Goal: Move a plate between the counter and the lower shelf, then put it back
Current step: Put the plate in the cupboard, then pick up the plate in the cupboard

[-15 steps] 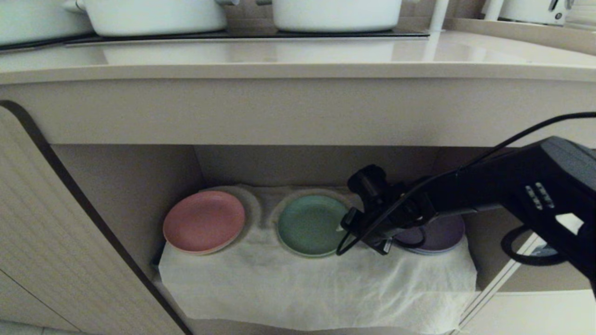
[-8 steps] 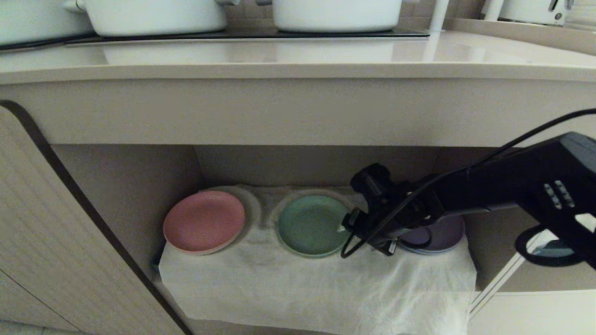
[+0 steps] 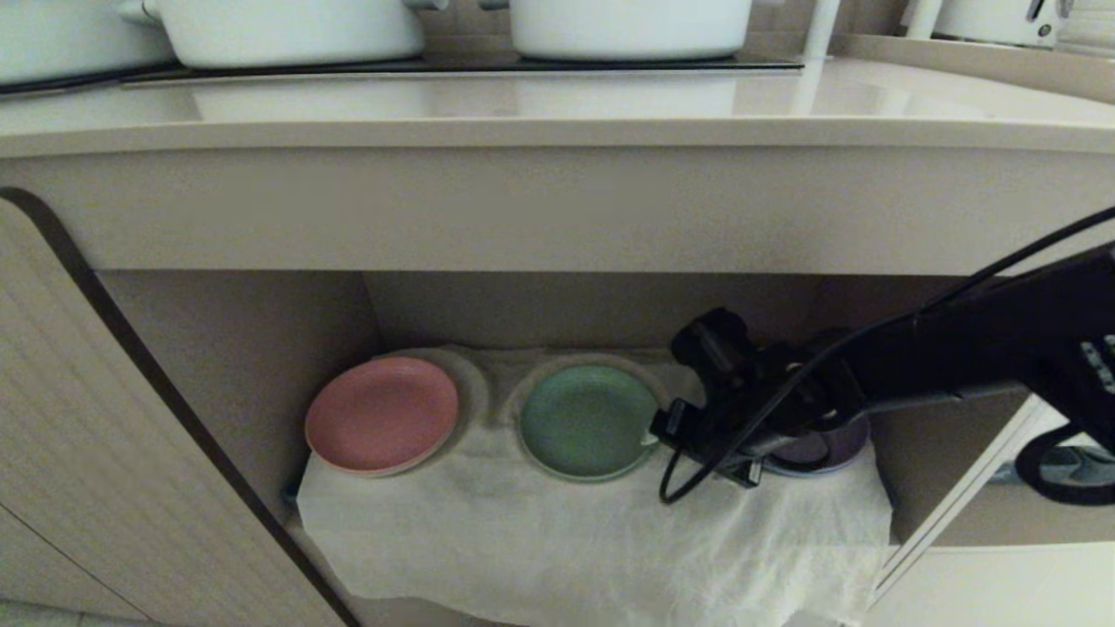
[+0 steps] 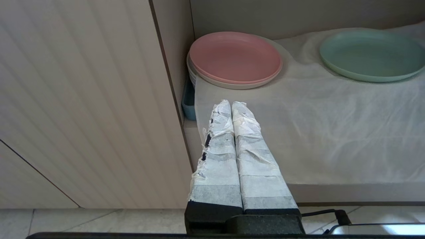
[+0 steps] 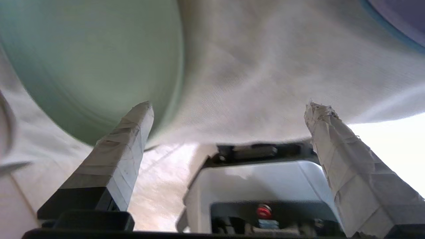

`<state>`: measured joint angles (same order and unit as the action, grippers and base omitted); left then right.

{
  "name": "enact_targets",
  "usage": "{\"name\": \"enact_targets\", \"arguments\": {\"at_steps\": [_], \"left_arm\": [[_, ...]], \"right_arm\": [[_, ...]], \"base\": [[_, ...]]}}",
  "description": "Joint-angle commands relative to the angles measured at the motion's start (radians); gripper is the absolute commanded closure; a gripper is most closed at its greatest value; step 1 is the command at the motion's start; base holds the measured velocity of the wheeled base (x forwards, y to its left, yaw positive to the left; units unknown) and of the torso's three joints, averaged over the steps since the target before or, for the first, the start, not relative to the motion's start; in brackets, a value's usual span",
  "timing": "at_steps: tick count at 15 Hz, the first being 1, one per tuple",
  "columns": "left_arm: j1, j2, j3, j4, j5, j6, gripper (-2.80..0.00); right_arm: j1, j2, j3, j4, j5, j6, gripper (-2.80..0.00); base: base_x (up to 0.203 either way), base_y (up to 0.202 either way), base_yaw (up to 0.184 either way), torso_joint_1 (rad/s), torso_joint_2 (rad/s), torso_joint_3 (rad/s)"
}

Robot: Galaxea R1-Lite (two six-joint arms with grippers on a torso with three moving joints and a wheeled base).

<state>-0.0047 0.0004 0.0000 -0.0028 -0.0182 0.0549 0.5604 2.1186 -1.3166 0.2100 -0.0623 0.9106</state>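
Observation:
The mint-green plate [image 3: 585, 421] lies flat on the white cloth of the lower shelf [image 3: 566, 540], in the middle of the row; it also shows in both wrist views [image 4: 372, 54] [image 5: 89, 63]. My right gripper [image 3: 662, 431] [image 5: 229, 107] hangs just off the plate's right rim, open wide, with only cloth between its taped fingers. One fingertip [image 5: 141, 111] stands by the plate's edge. My left gripper [image 4: 231, 104] is parked low before the shelf's left front corner, shut and empty. The beige counter [image 3: 557, 109] runs above the niche.
A pink plate [image 3: 381, 414] sits at the shelf's left. Behind my right arm lies a purple plate [image 3: 827, 448]. White pots [image 3: 287, 30] stand on the black hob. A ribbed cabinet door [image 3: 104, 453] is open on the left. The counter's thick front hangs over the niche.
My right gripper has drawn back to the right, away from the green plate's rim. The plate has stayed on the cloth. The left arm has not moved.

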Motion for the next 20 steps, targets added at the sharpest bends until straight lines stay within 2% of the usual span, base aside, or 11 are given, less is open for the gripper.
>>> {"name": "enact_targets", "arguments": {"at_steps": [1, 5, 13, 14, 20], "left_arm": [[0.000, 0.000, 0.000, 0.000, 0.000, 0.000, 0.00], [0.000, 0.000, 0.000, 0.000, 0.000, 0.000, 0.00], [0.000, 0.000, 0.000, 0.000, 0.000, 0.000, 0.00], [0.000, 0.000, 0.000, -0.001, 0.000, 0.000, 0.00], [0.000, 0.000, 0.000, 0.000, 0.000, 0.000, 0.00]], "right_arm": [[0.002, -0.040, 0.033, 0.001, -0.001, 0.003, -2.80], [0.011, -0.104, 0.115, 0.003, -0.003, -0.025, -2.80], [0.059, -0.257, 0.278, 0.058, -0.039, -0.027, -2.80], [0.068, -0.280, 0.317, 0.060, -0.046, -0.043, 0.00], [0.095, -0.446, 0.505, 0.096, -0.070, -0.138, 0.00]], "base": [[0.000, 0.000, 0.000, 0.000, 0.00, 0.000], [0.000, 0.000, 0.000, 0.000, 0.00, 0.000], [0.000, 0.000, 0.000, 0.000, 0.00, 0.000], [0.000, 0.000, 0.000, 0.000, 0.00, 0.000], [0.000, 0.000, 0.000, 0.000, 0.00, 0.000]]}}
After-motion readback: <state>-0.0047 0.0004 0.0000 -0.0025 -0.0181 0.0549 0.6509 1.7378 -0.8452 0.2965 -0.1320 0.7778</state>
